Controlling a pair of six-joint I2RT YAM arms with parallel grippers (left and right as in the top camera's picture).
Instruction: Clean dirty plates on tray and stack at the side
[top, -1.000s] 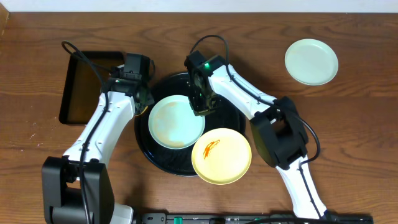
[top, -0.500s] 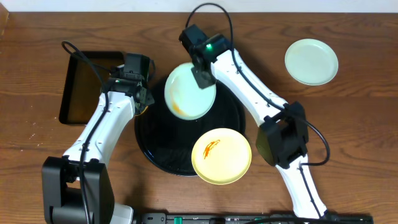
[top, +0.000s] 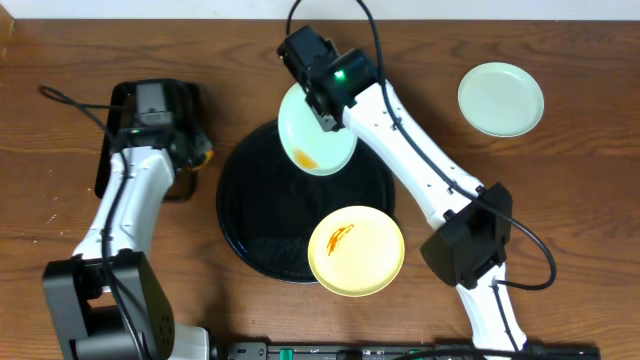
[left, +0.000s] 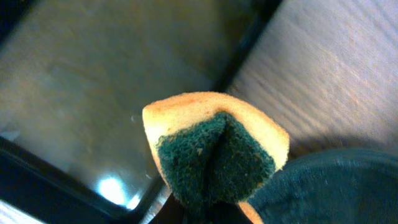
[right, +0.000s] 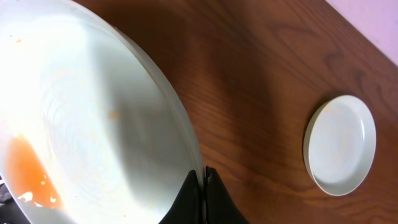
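Observation:
My right gripper (top: 322, 112) is shut on the rim of a mint-blue plate (top: 312, 135) with an orange sauce smear, holding it tilted above the far edge of the round black tray (top: 250, 200); in the right wrist view the plate (right: 93, 124) fills the left and my fingers (right: 203, 183) pinch its rim. A yellow plate (top: 356, 250) with an orange smear lies on the tray's near right. A clean mint-blue plate (top: 501, 98) lies on the table at the far right, also in the right wrist view (right: 341, 144). My left gripper (top: 195, 155) is shut on a yellow-and-green sponge (left: 214, 152).
A rectangular black tray (top: 120, 135) lies at the far left under my left wrist; its glossy floor (left: 93, 87) shows in the left wrist view. Bare wooden table (top: 560, 200) surrounds the trays.
My right gripper has lifted the smeared mint-blue plate off the tray and carried it up and away, tilting it. My left arm has swung left with the sponge to over the rectangular tray.

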